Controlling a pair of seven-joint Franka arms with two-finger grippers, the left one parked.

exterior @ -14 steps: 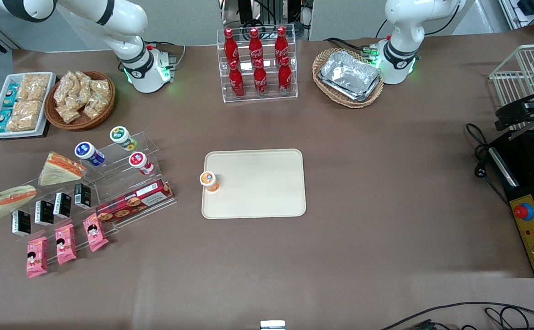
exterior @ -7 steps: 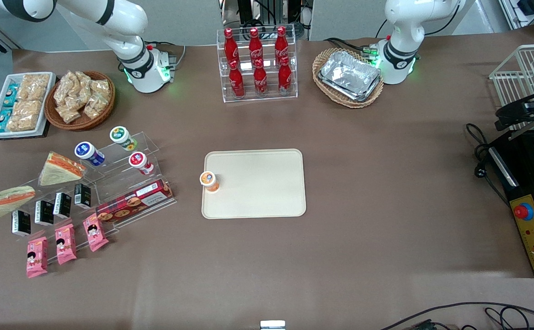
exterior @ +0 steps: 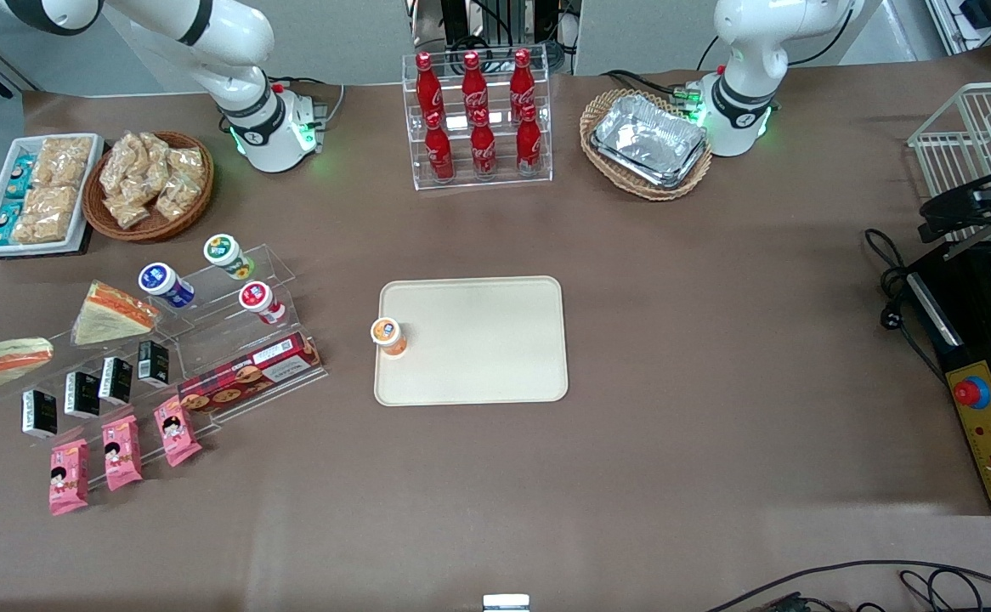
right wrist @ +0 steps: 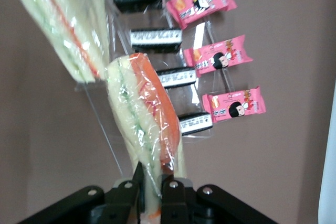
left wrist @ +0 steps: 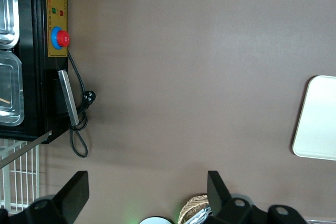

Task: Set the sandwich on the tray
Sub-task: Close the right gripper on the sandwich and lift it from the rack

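Even overhead light, soft shadows — wrist view blurred

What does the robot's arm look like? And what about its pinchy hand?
The working arm is smooth, rounded and shiny white, with black rings at its joints. Its base glows green, and a thin black cable plugs in beside it. The end effector, at one end of the sandwich, is matte black, with two broad blunt fingers on a chunky black body.
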